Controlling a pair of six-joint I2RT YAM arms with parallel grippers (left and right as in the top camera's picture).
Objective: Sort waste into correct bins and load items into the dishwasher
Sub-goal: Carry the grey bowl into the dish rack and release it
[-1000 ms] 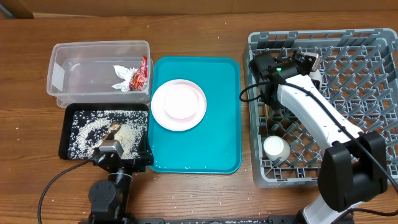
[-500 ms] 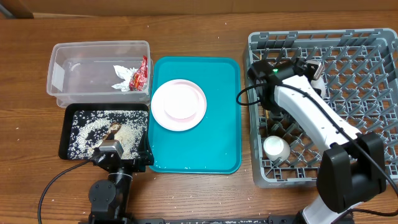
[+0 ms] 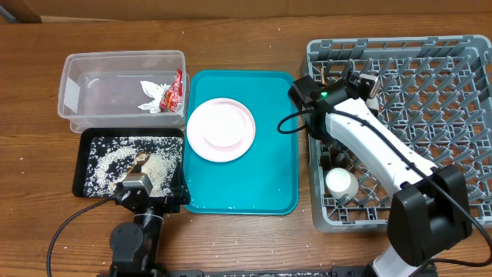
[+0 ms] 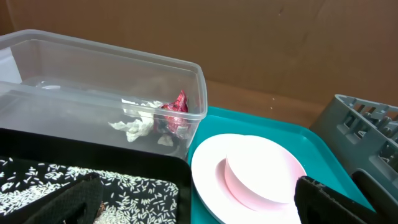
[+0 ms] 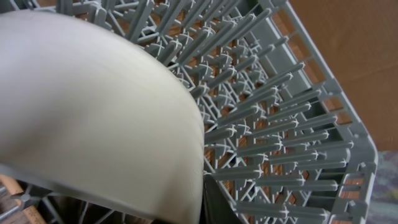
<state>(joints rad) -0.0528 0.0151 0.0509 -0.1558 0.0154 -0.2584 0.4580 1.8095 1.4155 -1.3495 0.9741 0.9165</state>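
1. While the right gripper (image 3: 363, 79) is poised over the upper-left corner of the grey dish rack (image 3: 446, 115), a white bowl (image 5: 93, 106) fills the left half of the right wrist view. It is blurred and cut off at the left and bottom edges, and its curved edge runs from upper left down to lower centre.
2. That gripper is clamped on the bowl.
3. The left gripper (image 4: 198, 198) is spread wide, with nothing held between its fingers.
4. The black tray (image 3: 77, 165) is laid at the lower left with its long axis left to right. Rice grains (image 3: 115, 158) and a brown scrap (image 3: 141, 160) are scattered in it.
5. The clear tub (image 3: 73, 92) is set just above it on the same axis. A tissue (image 3: 152, 94) and a red wrapper (image 3: 175, 91) are gathered at its right end.
6. The pink plate (image 3: 221, 128) is laid flat on the teal tray (image 3: 269, 169).
7. A white cup (image 3: 340, 183) is lodged in the rack's lower-left corner. Which way its mouth faces cannot be made out.
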